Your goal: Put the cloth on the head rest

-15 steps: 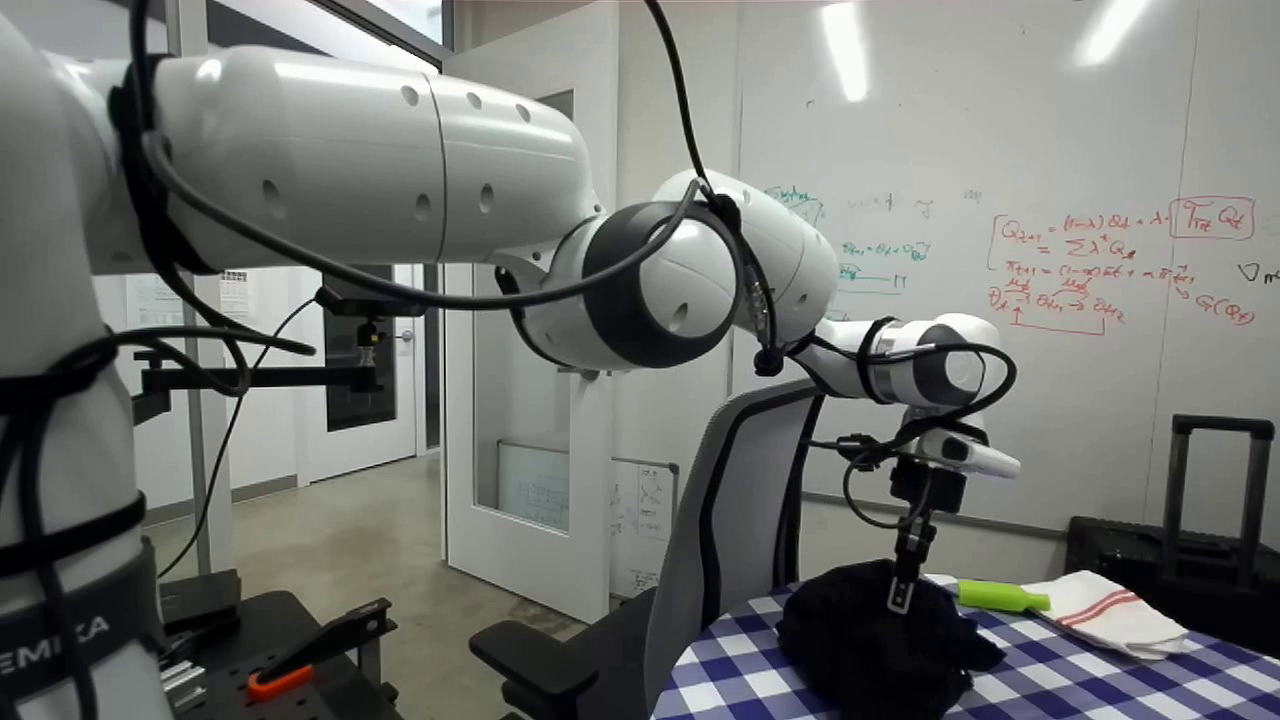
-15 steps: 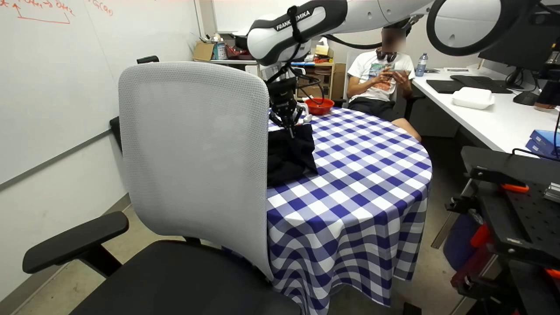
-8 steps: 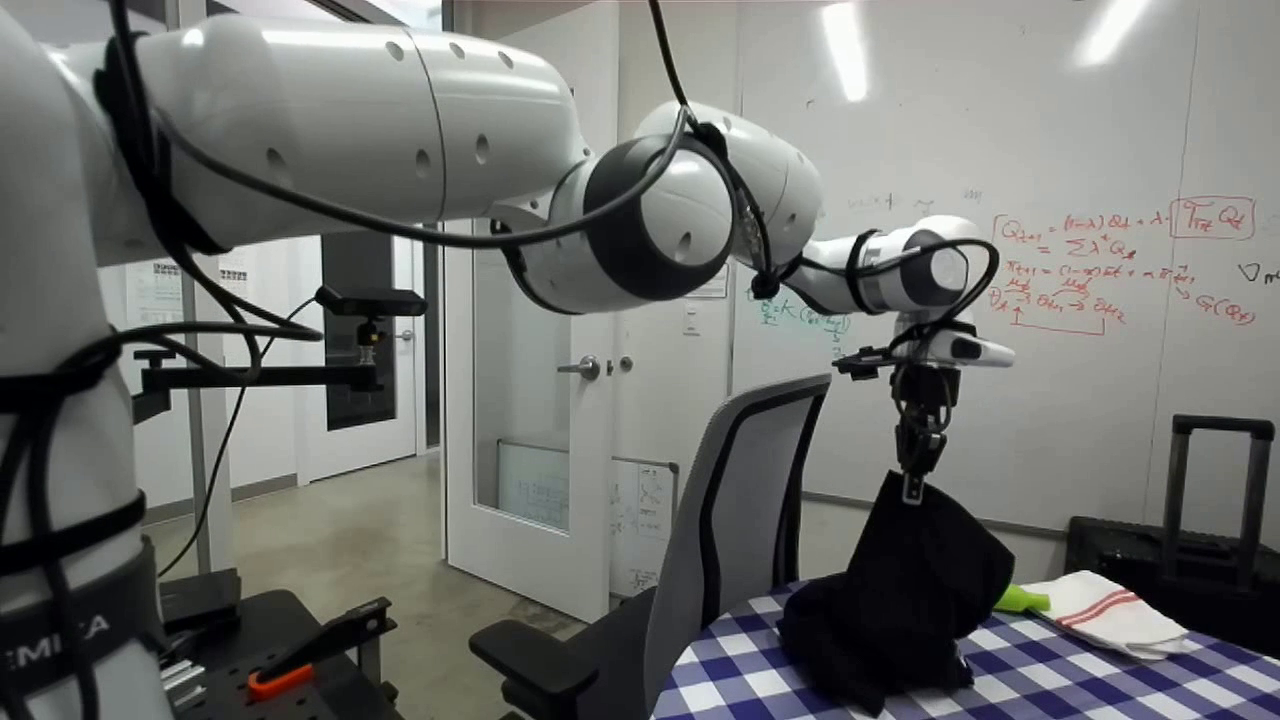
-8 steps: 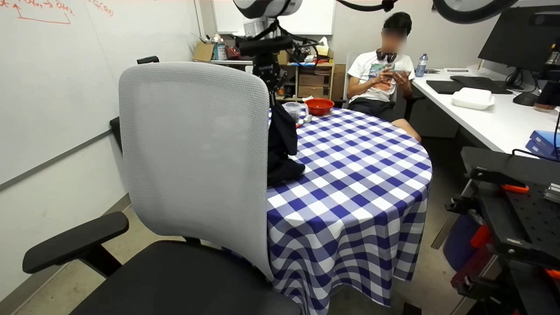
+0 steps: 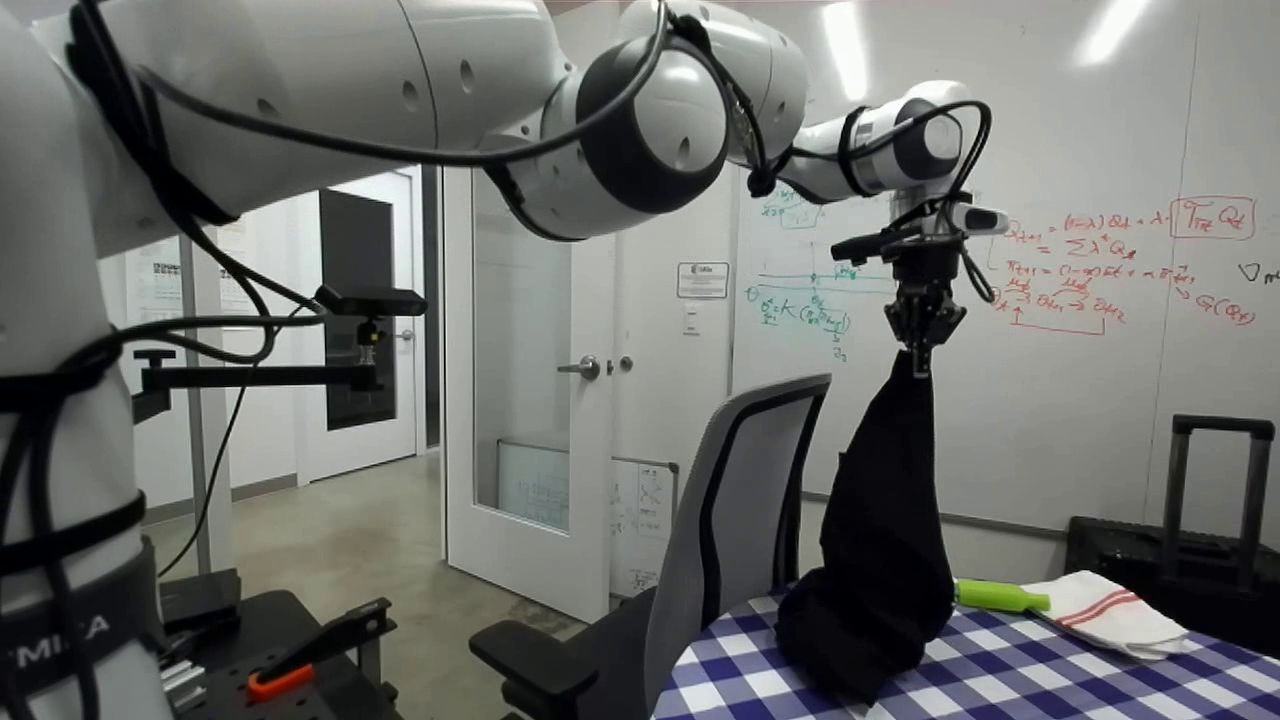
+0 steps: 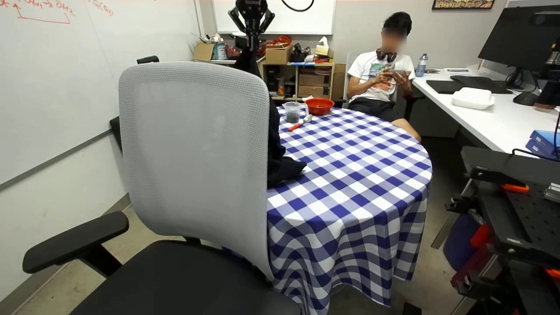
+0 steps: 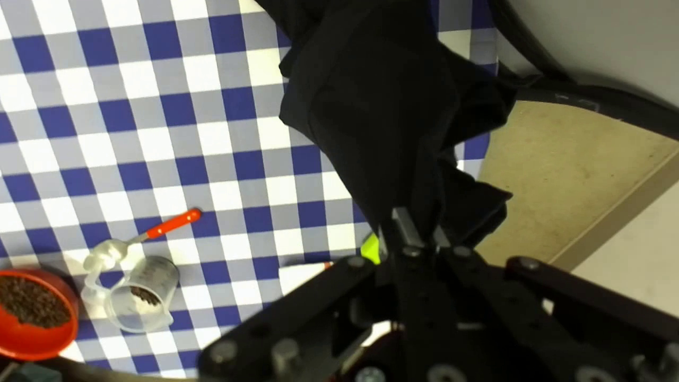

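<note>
Hanging beneath gripper (image 5: 920,368) clamped on its top, cloth (image 5: 885,530) seemingly apart from head rest (image 6: 192,68)

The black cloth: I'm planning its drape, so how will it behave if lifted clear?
Probably floppy: the black cloth hangs in limp folds from the claw. Its bunched lower end, resting on the checkered tablecloth, may drag, then swing.

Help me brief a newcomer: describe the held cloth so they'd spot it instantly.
Find the round table in blue-and-white checks, beside the grey chair. Above the table, the gripper pinches the cloth by one end. It's plain black, unlike the white, red-striped towel.
</note>
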Tool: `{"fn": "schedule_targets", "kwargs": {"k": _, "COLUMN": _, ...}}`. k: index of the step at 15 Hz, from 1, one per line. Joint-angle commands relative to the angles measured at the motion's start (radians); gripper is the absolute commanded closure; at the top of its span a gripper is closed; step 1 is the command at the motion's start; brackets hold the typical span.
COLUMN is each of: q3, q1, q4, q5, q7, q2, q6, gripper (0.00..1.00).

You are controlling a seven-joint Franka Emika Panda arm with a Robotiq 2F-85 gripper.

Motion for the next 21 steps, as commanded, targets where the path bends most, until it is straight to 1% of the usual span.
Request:
{"fn": "schedule_targets", "kwargs": {"k": 1, "q3": 0.029, "q1": -0.001, "q4": 0.0, "q5": 0.011, "q7": -0.177, "q2": -0.093, "q6": -0.03, "gripper": 0.97}}
{"fn": "schedule_targets", "kwargs": {"k": 4, "q3": 0.036, "q1": 0.009, "q4": 0.009, "q5": 0.002, "q7": -0.285, "q2": -0.172, "q6": -0.013, "gripper": 0.97}}
{"fn": "schedule_targets", "kwargs": {"k": 7, "q3": 0.028, "q1": 0.025, "q4": 0.022, "q5": -0.01, "q7": -0.316, "q2": -0.235, "q6": -0.008, "gripper": 0.97}}
{"fn": "schedule_targets", "kwargs": {"k": 11, "q3": 0.011, "q1": 0.046, "q4": 0.02, "q5": -0.029, "q7": -0.286, "q2": -0.297, "q6": 0.008, "gripper": 0.97}}
{"fn": "schedule_targets", "kwargs": {"k": 16, "q3": -0.011, "q1": 0.076, "q4": 0.022, "q5": -0.057, "q7": -0.255, "q2": -0.334, "q6": 0.045, "gripper": 0.98}}
{"fn": "schedule_targets", "kwargs": {"k": 18, "q3": -0.026, "q1": 0.105, "q4": 0.024, "q5": -0.083, "q7": -0.238, "q2": -0.344, "q6": 0.064, "gripper": 0.98}}
{"fn": "schedule_targets", "kwargs": {"k": 21, "q3": -0.045, "q1": 0.167, "q4": 0.025, "q5": -0.127, "q7": -0.197, "q2": -0.367, "q6": 0.083, "gripper": 0.98}}
